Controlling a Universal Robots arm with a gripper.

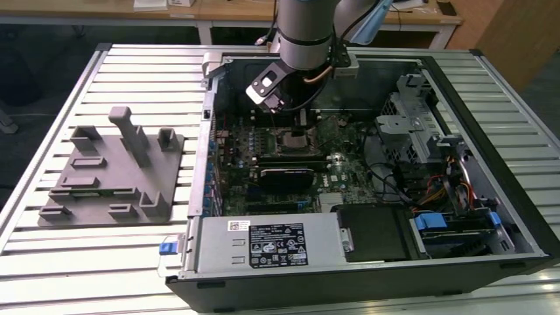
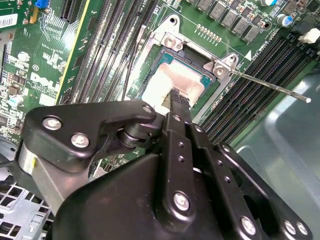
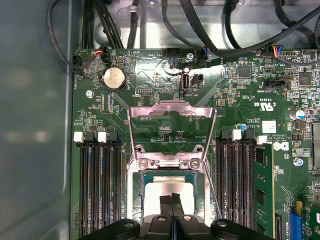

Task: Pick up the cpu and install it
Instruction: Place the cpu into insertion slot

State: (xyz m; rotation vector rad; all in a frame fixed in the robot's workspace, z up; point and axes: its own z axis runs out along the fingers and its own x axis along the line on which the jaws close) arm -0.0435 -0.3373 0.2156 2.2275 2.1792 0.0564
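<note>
The cpu (image 2: 187, 76) lies flat in the motherboard socket, its shiny silver top catching the light; the first wrist view shows the cpu (image 3: 167, 184) framed by the socket's metal bracket. My gripper (image 2: 176, 96) stands right above it, its two black fingers pressed together with no gap, tips at or just over the cpu's top. In the first wrist view the gripper (image 3: 171, 199) covers the chip's near edge. In the exterior view the gripper (image 1: 295, 126) reaches down into the open computer case over the socket. The socket's load plate (image 3: 171, 120) is swung open.
The thin socket lever (image 2: 270, 85) sticks out beside the socket. Memory slots (image 3: 95, 180) flank it on both sides. A grey fixture block (image 1: 109, 174) sits on the slatted table at the exterior view's left. The power supply (image 1: 262, 246) and cables (image 1: 437, 190) fill the case.
</note>
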